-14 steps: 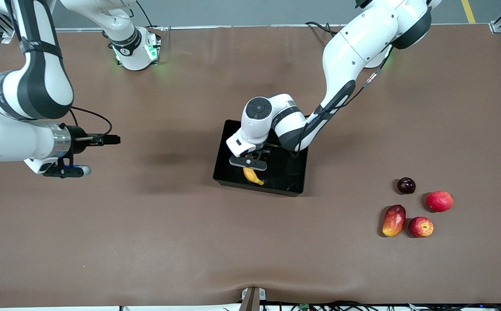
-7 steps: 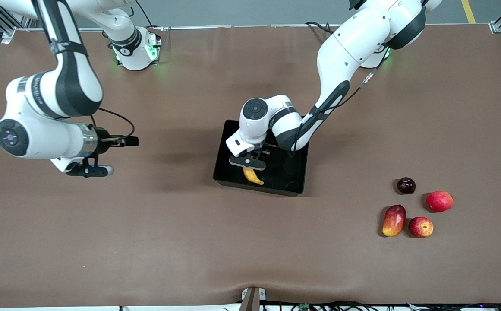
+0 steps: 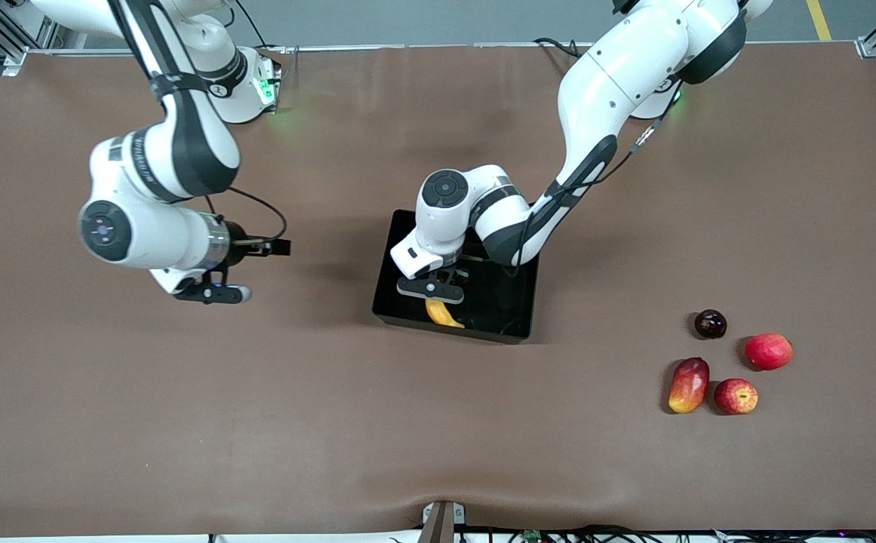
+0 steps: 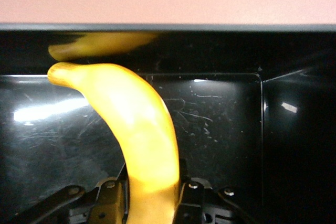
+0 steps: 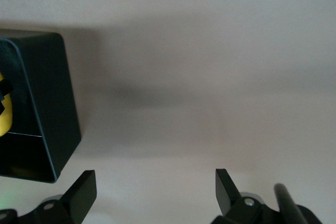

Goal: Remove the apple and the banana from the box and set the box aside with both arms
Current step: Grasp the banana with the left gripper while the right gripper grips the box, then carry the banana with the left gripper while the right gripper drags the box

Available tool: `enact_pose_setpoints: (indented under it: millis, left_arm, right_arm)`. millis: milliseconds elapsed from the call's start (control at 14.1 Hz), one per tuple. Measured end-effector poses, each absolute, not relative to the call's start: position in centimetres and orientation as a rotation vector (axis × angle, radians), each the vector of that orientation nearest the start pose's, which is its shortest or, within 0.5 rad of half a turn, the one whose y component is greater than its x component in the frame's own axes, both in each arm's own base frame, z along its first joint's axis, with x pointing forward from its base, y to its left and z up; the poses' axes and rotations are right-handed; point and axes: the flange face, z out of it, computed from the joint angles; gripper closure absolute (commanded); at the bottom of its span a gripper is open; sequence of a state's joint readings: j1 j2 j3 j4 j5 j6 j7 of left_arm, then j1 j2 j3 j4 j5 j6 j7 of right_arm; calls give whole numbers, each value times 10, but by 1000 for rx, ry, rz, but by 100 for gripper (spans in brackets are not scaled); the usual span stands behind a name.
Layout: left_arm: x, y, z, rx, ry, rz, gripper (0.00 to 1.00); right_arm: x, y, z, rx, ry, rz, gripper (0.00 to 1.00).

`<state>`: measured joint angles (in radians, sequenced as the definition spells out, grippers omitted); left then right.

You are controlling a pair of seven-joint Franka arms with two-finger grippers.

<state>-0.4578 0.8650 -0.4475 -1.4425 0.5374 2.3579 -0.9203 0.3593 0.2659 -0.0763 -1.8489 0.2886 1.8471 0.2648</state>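
Note:
The black box (image 3: 388, 260) sits mid-table, with the yellow banana (image 3: 445, 314) inside it by the wall nearest the front camera. My left gripper (image 3: 431, 290) reaches down into the box and is shut on the banana (image 4: 134, 129), whose free end points at the box wall (image 4: 220, 51). My right gripper (image 3: 208, 295) hangs open over bare table toward the right arm's end, beside the box (image 5: 44, 103), its fingers (image 5: 84, 190) holding nothing. The red apple (image 3: 736, 396) with yellow patches lies toward the left arm's end, near the front camera.
Around the apple lie a red-yellow mango (image 3: 688, 385), a second red fruit (image 3: 768, 351) and a small dark round fruit (image 3: 710, 323). The brown mat (image 3: 332, 422) covers the whole table.
My left gripper's fingers have shut on the banana, which shifted slightly toward the front camera. My right arm has swung across the table toward the box, still open.

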Motion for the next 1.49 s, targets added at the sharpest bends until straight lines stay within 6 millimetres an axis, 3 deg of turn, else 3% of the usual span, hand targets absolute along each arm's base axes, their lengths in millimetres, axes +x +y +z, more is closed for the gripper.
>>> enact_pose_setpoints:
  millis: [213,426,639,851,1135,1206,1277,1348,1419,1490]
  left_arm:
    - [514,-531,245,-3183,280,-283,100]
    - [519,-524,285,-3146,257,-318,100]
    - [533,-507,338,-3124,247,-375,100]
    - [560,-464,377,-3093,291,-362,100]
    - [600,-385,388,-3058,407,-296,100]
    - [607,-365,387,-3051,444,-276,100]
    - [612,-346,387,-3045,483,-255,100]
    - [616,-327,386,-3044,524,-231,100]
    - [619,-308,383,-3049,561,-203,100]
    - [622,-287,380,-3056,597,-173,100]
  right_arm:
    - [551,226,355,-2950,188,401,0]
    - [532,275,344,-2964,208,315,0]
    - [520,293,327,-2968,249,264,0]
    - [512,307,309,-2960,349,198,0]
    - [498,348,283,-2942,424,104,0]
    - [493,357,275,-2943,437,99,8]
    - [490,364,268,-2946,442,100,38]
    - [488,371,262,-2951,434,101,77]
    - [488,377,257,-2954,428,100,85]
    - [490,382,255,-2954,422,98,100]
